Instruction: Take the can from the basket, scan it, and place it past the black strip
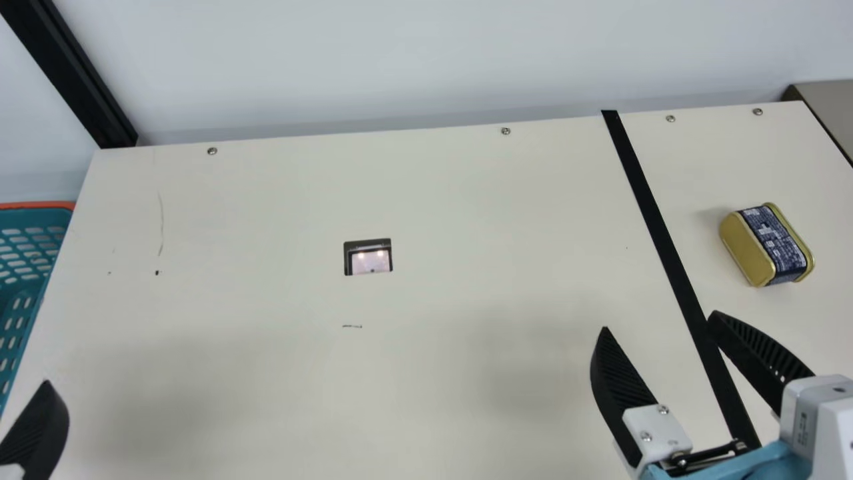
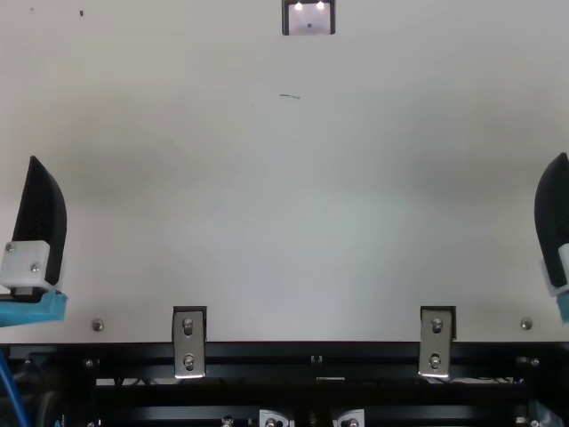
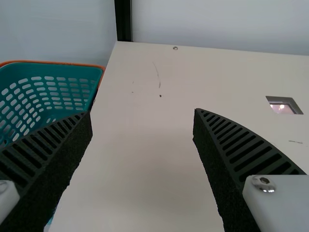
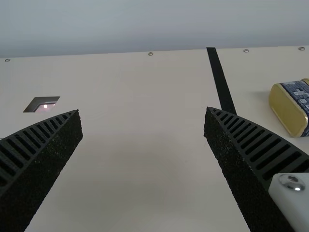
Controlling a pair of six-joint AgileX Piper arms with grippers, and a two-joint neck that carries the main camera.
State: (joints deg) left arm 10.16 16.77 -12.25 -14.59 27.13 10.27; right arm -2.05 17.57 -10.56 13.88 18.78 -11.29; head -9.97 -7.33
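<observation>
Main view has the can [image 1: 766,247] on the right part of the cream table [image 1: 466,267], well to the right of the black strip [image 1: 647,200] and apart from it. It lies with its dark label and a gold side showing, and no gripper touches it. That puts it where the task wants it, so the placing looks done. The basket [image 1: 36,217] is at the far left and the scanner window [image 1: 370,262] between it and the strip, nothing resting on the glass. Whether the scan registered cannot be told from these pictures; the can's place only suggests that the carrying is over.

Both grippers are wide apart at the fingers and hold nothing: the left gripper [image 3: 142,111] over the near left of the table, the right gripper [image 1: 659,321] at the near right, beside and partly over the strip, nearer than the can. I judge the task complete or as good as complete, with no further handling called for; a fresh grasp would only risk nudging a well-placed can.
</observation>
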